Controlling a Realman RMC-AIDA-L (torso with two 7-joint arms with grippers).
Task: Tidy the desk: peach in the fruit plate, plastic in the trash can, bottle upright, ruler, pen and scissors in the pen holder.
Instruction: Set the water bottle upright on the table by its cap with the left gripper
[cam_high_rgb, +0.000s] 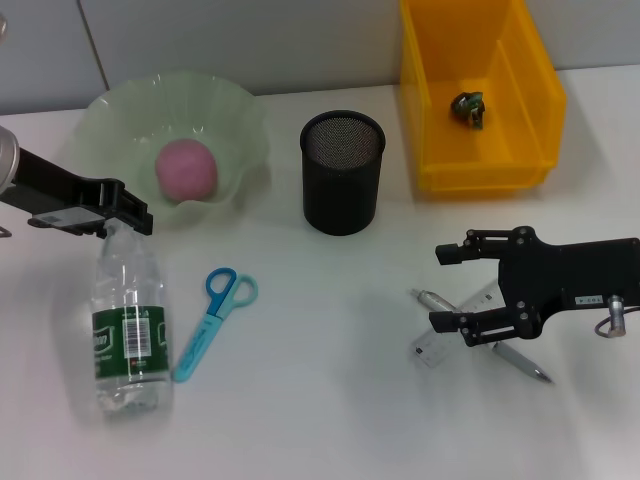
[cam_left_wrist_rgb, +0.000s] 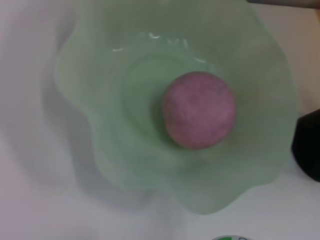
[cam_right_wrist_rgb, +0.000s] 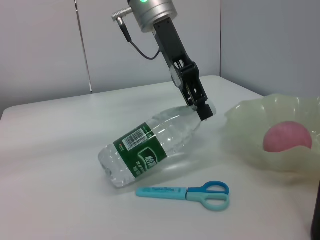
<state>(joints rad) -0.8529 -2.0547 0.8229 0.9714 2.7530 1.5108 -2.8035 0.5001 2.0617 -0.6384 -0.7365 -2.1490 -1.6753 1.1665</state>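
A clear bottle (cam_high_rgb: 130, 330) with a green label is tilted, base on the table and neck raised. My left gripper (cam_high_rgb: 125, 212) is shut on its neck, as the right wrist view shows (cam_right_wrist_rgb: 202, 107), with the bottle (cam_right_wrist_rgb: 145, 152) slanting below it. The pink peach (cam_high_rgb: 186, 168) lies in the green fruit plate (cam_high_rgb: 120, 115), also seen in the left wrist view (cam_left_wrist_rgb: 200, 110). Blue scissors (cam_high_rgb: 215, 320) lie beside the bottle. My right gripper (cam_high_rgb: 452, 287) is open just above a silver pen (cam_high_rgb: 520, 362) and a clear ruler (cam_high_rgb: 432, 350). The black mesh pen holder (cam_high_rgb: 342, 172) stands mid-table.
A yellow bin (cam_high_rgb: 430, 90) at the back right holds a crumpled piece of plastic (cam_high_rgb: 468, 108). The scissors (cam_right_wrist_rgb: 185, 192) lie in front of the bottle in the right wrist view. A grey wall runs behind the table.
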